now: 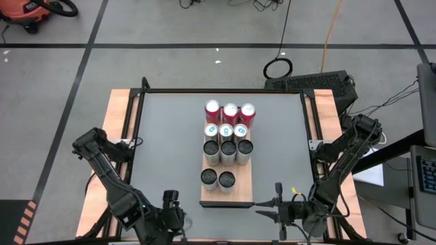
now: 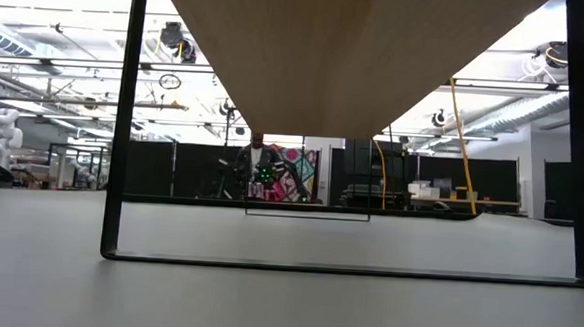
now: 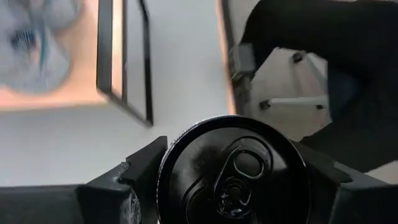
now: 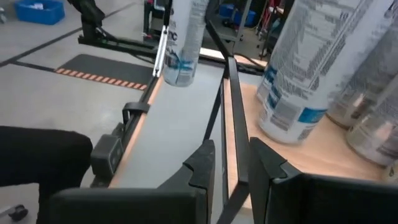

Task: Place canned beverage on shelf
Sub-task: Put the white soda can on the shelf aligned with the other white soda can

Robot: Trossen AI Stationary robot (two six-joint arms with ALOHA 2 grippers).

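Grey table (image 1: pixel 163 136), shelf (image 1: pixel 238 194), roughly eleven cans (image 1: pixel 228 148)

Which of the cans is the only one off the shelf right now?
The black-topped can between the left gripper jaws, at the table's near-left edge. Every other can stands on the shelf.

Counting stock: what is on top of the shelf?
On the shelf stand eleven cans: three red, three white-topped, five dark-topped. Its near right corner is bare. Labels are hidden from above.

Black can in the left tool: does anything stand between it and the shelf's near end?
Nothing visible: only bare table lies between the black can, in the left tool, and the shelf; the right tool is at its other corner.
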